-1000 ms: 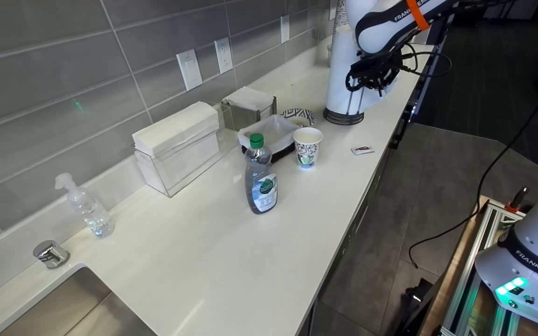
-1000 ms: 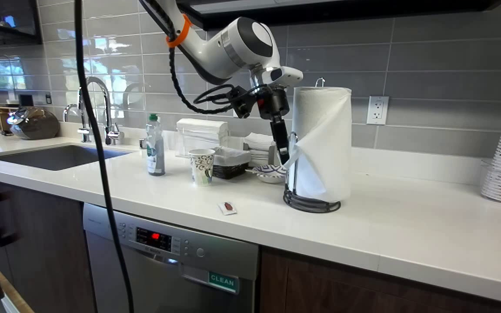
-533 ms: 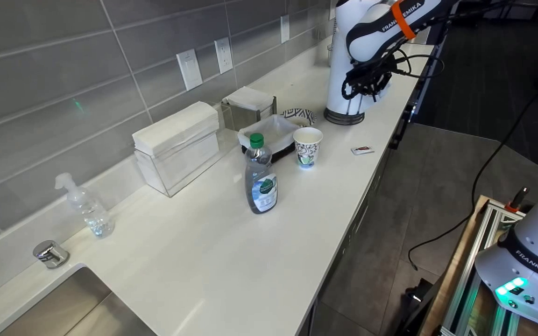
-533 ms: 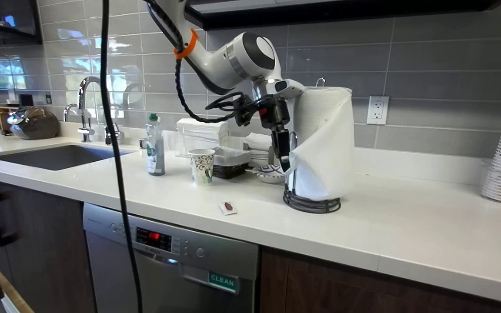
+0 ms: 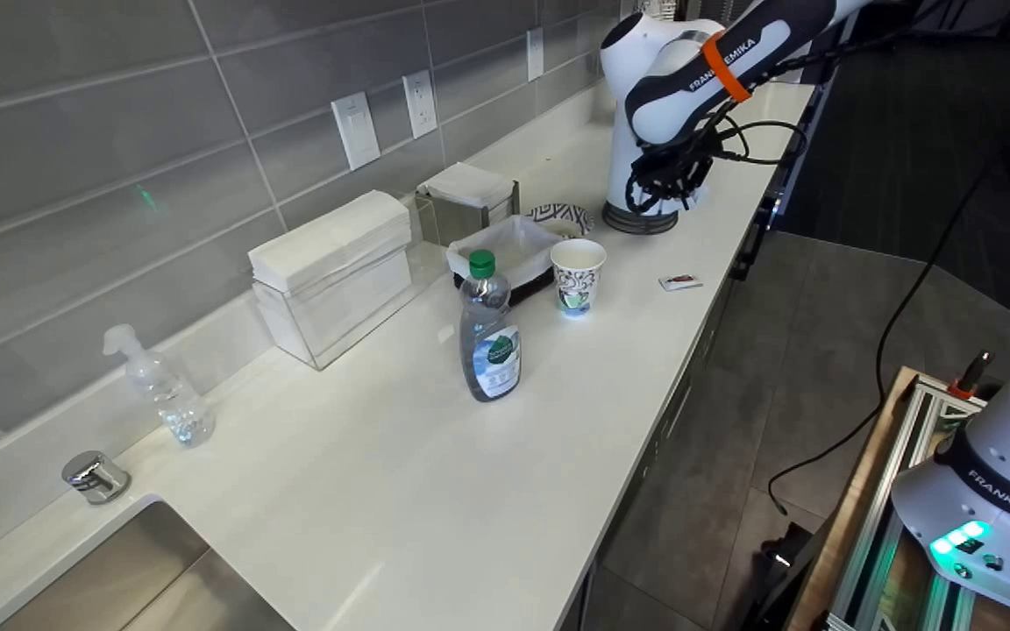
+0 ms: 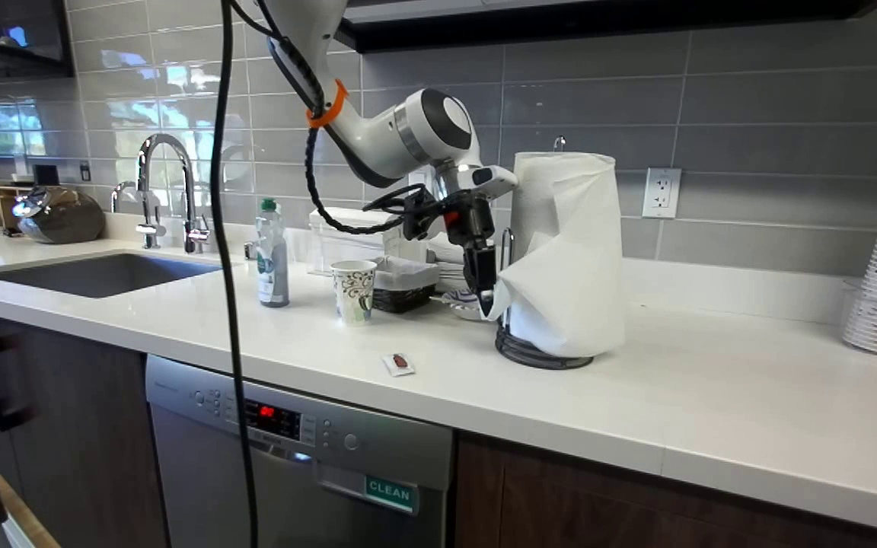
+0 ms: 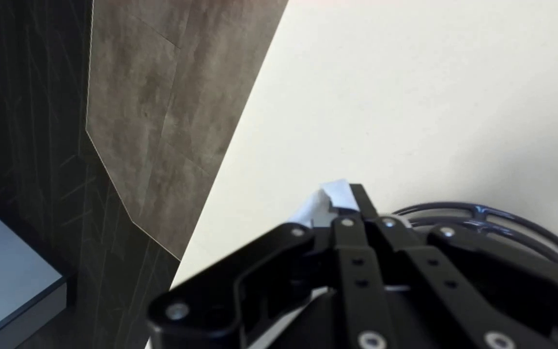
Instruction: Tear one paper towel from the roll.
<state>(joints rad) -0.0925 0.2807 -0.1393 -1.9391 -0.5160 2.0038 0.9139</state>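
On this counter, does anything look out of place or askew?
A small printed packet lies loose near the front edge of the counter, as if left behind. The paper towel slants, creased, from the roll, but the end effector pinches it, so that seems expected.

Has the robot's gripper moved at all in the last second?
Yes. In an exterior view, the gripper now sits lower, and a little farther from the wall outlet.

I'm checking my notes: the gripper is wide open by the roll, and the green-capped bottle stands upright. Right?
Not quite: the gripper by the roll is shut, pinching the paper towel, as the wrist view shows. The green-capped bottle does stand upright.
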